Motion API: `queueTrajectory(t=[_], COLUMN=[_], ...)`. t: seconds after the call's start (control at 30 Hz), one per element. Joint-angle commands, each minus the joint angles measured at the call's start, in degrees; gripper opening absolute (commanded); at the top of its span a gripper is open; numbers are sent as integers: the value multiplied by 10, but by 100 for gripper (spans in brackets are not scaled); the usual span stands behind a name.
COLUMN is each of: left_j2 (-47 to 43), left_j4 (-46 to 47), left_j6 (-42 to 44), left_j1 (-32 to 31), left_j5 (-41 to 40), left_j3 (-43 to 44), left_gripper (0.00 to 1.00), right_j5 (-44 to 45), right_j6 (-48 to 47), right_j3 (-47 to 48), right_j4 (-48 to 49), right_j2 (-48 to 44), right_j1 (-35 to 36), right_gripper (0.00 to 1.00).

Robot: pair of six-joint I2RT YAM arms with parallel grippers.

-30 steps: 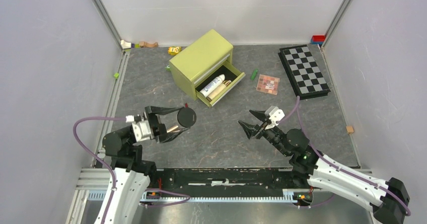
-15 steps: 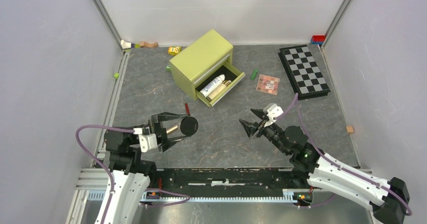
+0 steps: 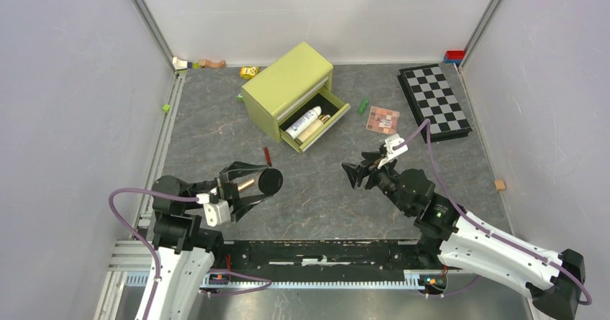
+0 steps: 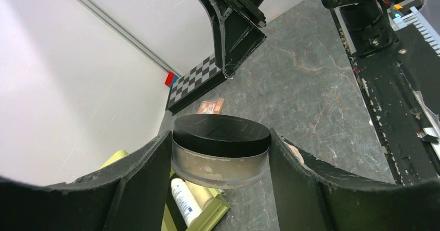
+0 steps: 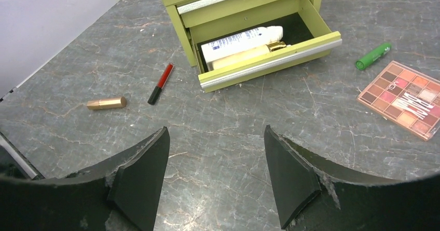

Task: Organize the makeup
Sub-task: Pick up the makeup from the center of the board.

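My left gripper (image 3: 259, 183) pinches a round compact (image 4: 220, 150); my right gripper (image 5: 215, 132) is spread, holding nothing.
I hold the compact above the desk (image 5: 321, 117), short of the open green drawer (image 5: 270, 59) where the white bottle (image 5: 241, 38) lies. The red-black pencil (image 5: 160, 83) and rose-gold tube (image 5: 106, 103) lie left of the drawer, the green stick (image 5: 373, 56) and palette (image 5: 407, 98) to its right.

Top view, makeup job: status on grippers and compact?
Left gripper shut on round compact. Right gripper open, empty. Drawer open, white bottle inside. Red-black pencil on table near the path.
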Motion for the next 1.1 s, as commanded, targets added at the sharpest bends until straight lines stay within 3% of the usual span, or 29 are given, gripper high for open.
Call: queueTrajectory(t=[0.0,0.1,0.27,0.43,0.6,0.73,0.9,1.07], left_j2=[-1,2,6,-11,-41,-62,-52,23], left_j4=[-7,42,162,252,247,193,-41,-167], left_j6=[40,-4,-147,-382,-510,-613,-713,-765], left_j1=[-6,-14,-52,-76,-75,-76,-75,-76], left_j5=[12,23,-6,-215,-384,-523,-664,-687], left_j3=[24,23,6,-39,-65,-56,25,103], left_gripper=[2,2,2,3,2,2,2,2], right_j5=[9,9,12,18,21,25,26,-13], right_j6=[21,21,22,19,17,9,2,-39], right_j3=[20,20,15,7,4,3,3,0], right_j4=[-2,-9,-9,-10,-11,-11,-10,47], right_j2=[-8,-9,-14,-13,-14,-12,-2,28], right_j1=[3,3,3,3,3,3,3,3], right_gripper=[74,74,74,74,74,74,75,75])
